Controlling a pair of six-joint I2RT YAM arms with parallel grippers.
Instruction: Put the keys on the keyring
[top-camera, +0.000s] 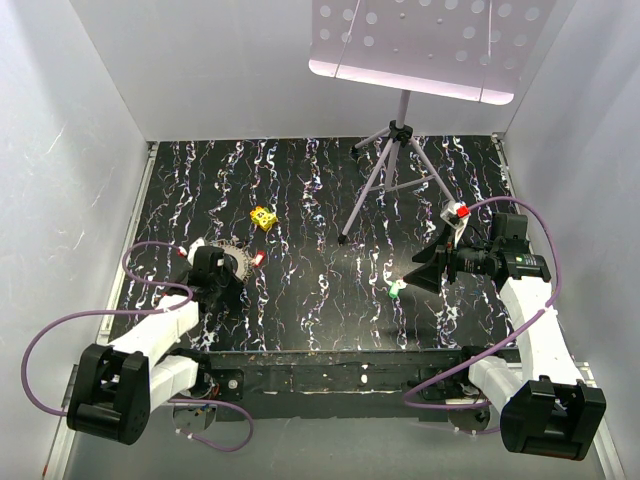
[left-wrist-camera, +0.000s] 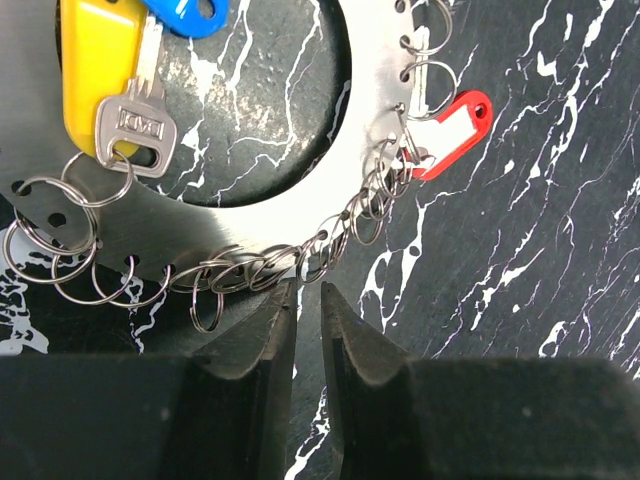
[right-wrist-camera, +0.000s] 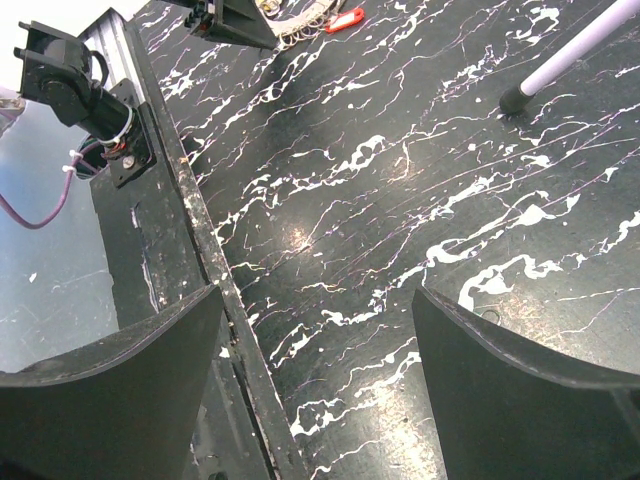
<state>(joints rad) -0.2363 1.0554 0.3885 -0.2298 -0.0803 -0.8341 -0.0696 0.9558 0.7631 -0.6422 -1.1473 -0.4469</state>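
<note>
Closest to the lens are the two black fingers (left-wrist-camera: 250, 350) of the left gripper (left-wrist-camera: 305, 292), drawn nearly together with only a thin slit between them, and I see nothing caught in that slit. Their tips sit right at the keyring (left-wrist-camera: 268, 274), one of a run of small split rings threaded through holes along the rim of a perforated metal disc (left-wrist-camera: 200, 225) that lies flat on the black marbled table (left-wrist-camera: 520, 300). My guess is that the disc keeps the rings spread out and pinned, so a narrow pinch can single one out. One silver key (left-wrist-camera: 135, 120) hangs from a ring at the far left beside a yellow tag (left-wrist-camera: 95, 70). A blue key head (left-wrist-camera: 190, 15) shows at the top edge, and a red key tag (left-wrist-camera: 450, 130) lies just off the disc's right rim, hooked to a ring there as far as I can tell. A green key (top-camera: 395, 290) lies loose on the table well apart from the disc, near the right gripper (right-wrist-camera: 320, 330).

Left arm is folded tight, forearm reaching forward and wrist pitched down over the disc's near rim. Right arm has its elbow bent and wrist turned inward, held well above the table with its jaws spread wide and holding nothing; I read that as waiting to fetch the green key
</note>
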